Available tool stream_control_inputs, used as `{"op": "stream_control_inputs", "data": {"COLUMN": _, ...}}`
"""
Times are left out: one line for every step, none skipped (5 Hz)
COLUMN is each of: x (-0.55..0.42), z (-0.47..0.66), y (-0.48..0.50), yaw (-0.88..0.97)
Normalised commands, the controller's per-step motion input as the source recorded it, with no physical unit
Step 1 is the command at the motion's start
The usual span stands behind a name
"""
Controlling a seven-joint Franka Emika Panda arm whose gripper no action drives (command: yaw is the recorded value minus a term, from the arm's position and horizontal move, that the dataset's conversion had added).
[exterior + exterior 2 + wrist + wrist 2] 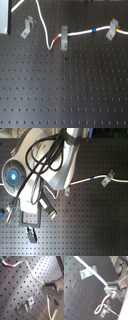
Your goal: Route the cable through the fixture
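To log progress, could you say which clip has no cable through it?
The slanted clip at the first exterior view's left; the cable lies beside it, not through.

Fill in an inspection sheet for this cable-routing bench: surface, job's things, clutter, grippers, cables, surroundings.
Surface: black perforated board.
Job's things: the cable passes the upright clip and the paler clip; the fixture stands apart from it, not yet threaded.
Clutter: nothing seen.
Grippers: gripper shut on the cable, seen in both wrist views.
Cables: black hoses loop over the arm in the second exterior view.
Surroundings: grey panel at the first exterior view's top left.
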Motion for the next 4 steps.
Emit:
{"op": "stream_control_inputs", "data": {"x": -0.524, "z": 0.31, "y": -0.118, "yaw": 0.0}}
{"op": "stream_control_inputs", "data": {"x": -0.493, "z": 0.36, "y": -0.222, "yaw": -0.13}}
{"op": "stream_control_inputs", "data": {"x": -0.365, "z": 0.35, "y": -0.225, "yaw": -0.18}}
{"op": "stream_control_inputs", "data": {"x": -0.028, "z": 0.41, "y": -0.176, "yaw": -0.27}}
